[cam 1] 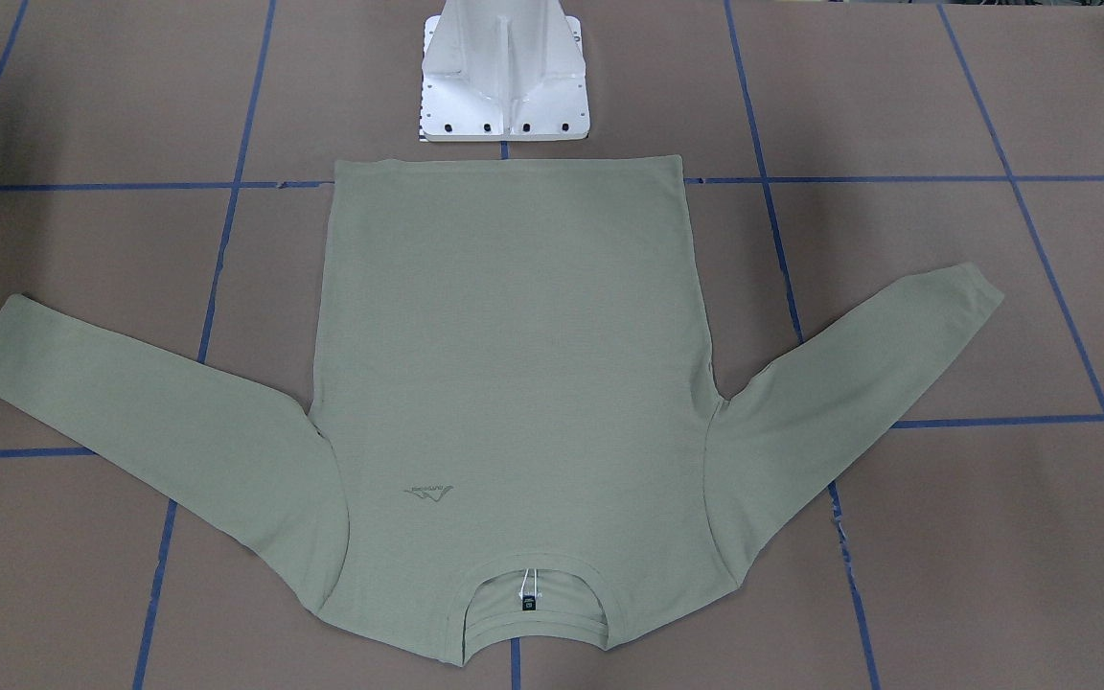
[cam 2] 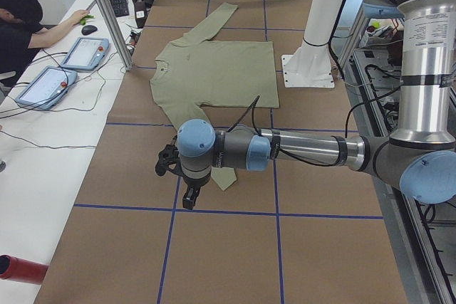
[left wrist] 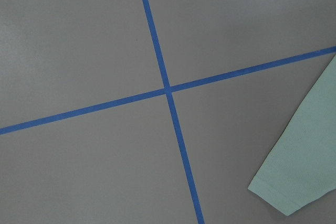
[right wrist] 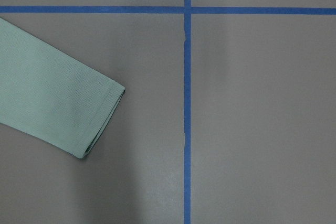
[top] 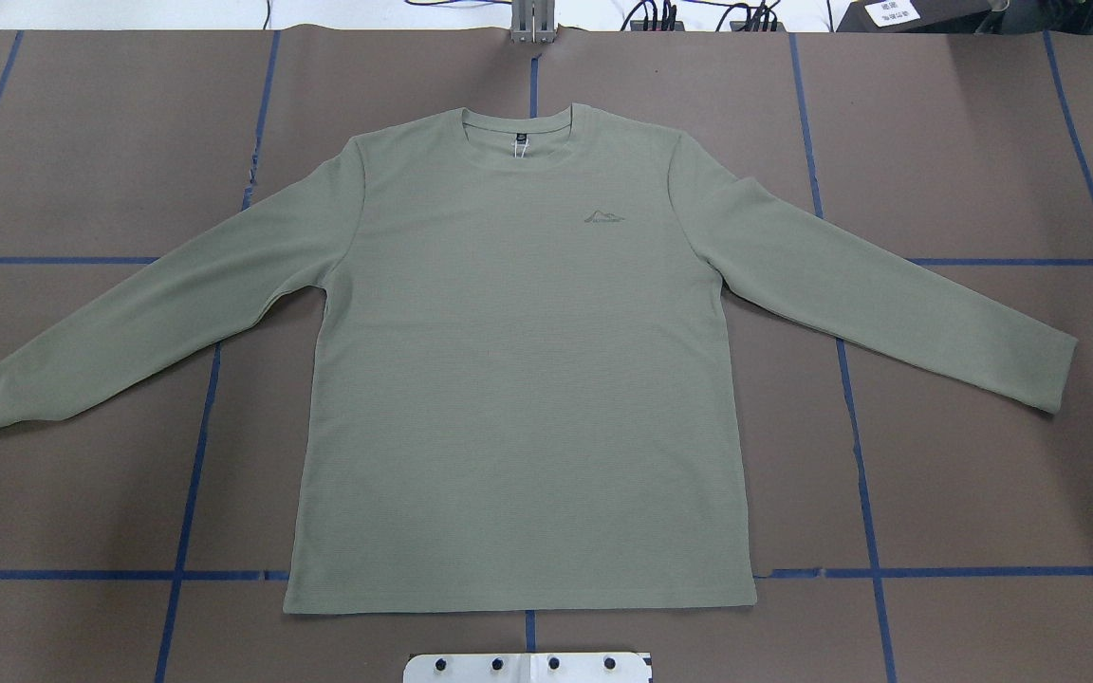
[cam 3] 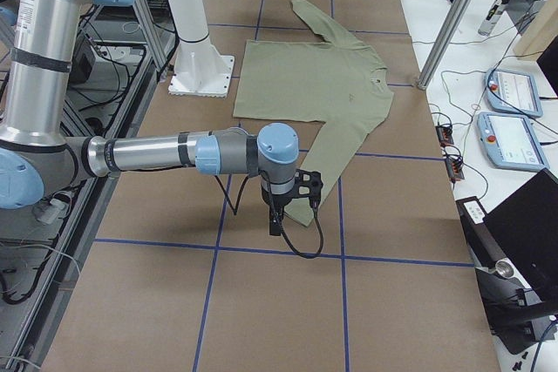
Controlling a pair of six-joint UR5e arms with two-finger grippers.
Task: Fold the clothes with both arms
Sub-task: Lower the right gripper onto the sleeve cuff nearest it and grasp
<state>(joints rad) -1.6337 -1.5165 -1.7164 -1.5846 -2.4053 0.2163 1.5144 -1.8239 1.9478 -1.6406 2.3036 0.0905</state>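
Note:
The clothes, one pale sage-green long-sleeved shirt [top: 518, 379], lie flat and face up on the brown table with both sleeves spread outward; the collar [cam 1: 533, 613] points away from the robot. The left gripper [cam 2: 188, 199] hangs above the table beside the near sleeve's cuff [cam 2: 224, 179], and that cuff [left wrist: 294, 182] shows in the left wrist view. Likewise, the right gripper [cam 3: 275, 222] hovers by the other cuff [right wrist: 52, 108]. Neither gripper touches the shirt. I cannot tell whether either one is open or shut.
The white pedestal base [cam 1: 504, 81] stands just behind the shirt's hem. Blue tape lines [top: 527, 573] grid the brown table cover. A person [cam 2: 21, 26] sits at a side desk with teach pendants [cam 2: 85, 53].

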